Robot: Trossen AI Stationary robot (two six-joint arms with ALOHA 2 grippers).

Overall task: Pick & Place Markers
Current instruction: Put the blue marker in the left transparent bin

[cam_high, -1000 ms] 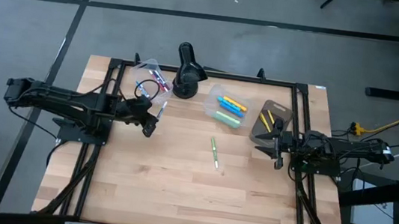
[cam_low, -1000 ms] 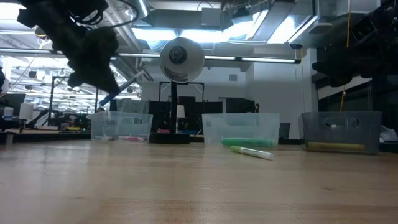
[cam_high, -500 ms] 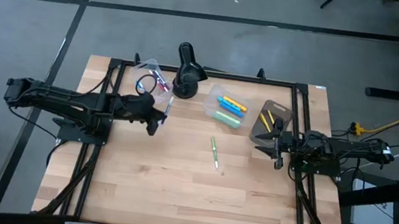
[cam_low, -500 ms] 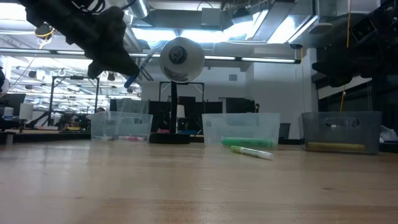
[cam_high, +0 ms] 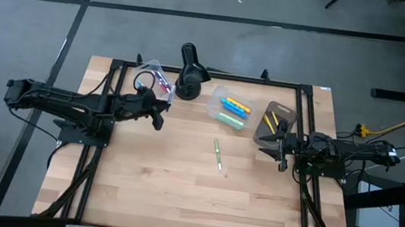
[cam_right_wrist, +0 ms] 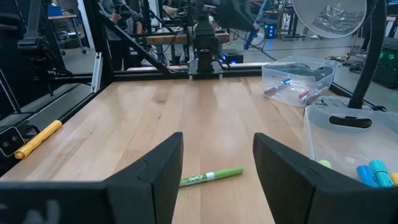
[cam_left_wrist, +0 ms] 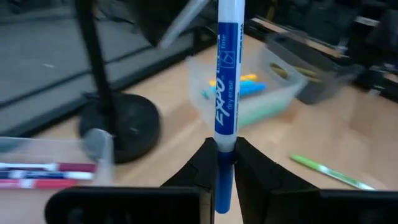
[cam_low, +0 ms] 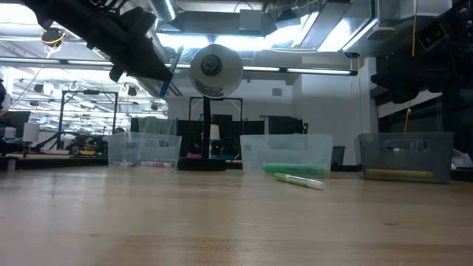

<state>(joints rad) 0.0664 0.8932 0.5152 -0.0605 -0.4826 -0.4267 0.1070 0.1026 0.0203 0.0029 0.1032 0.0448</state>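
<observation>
Carrying a blue marker [cam_left_wrist: 226, 87] pinched in its fingers, the left gripper [cam_high: 158, 114] hung beside the left tub [cam_high: 148, 74] at ten o'clock on the tabletop [cam_high: 179, 187]. The right gripper [cam_right_wrist: 216, 163], fingers wide, waited at three o'clock. Several markers lay sorted in tubs; one green marker [cam_high: 217, 154] remained at centre.

a black desk lamp [cam_high: 189, 72] is standing at the far edge of the light wooden counter [cam_high: 178, 195], its round base between two clear plastic tubs [cam_high: 150, 79] [cam_high: 230, 109]. a third, greyer tub [cam_high: 276, 120] is sitting further right. a yellow cable [cam_high: 392, 124] is lying on the grey floor [cam_high: 29, 25].
</observation>
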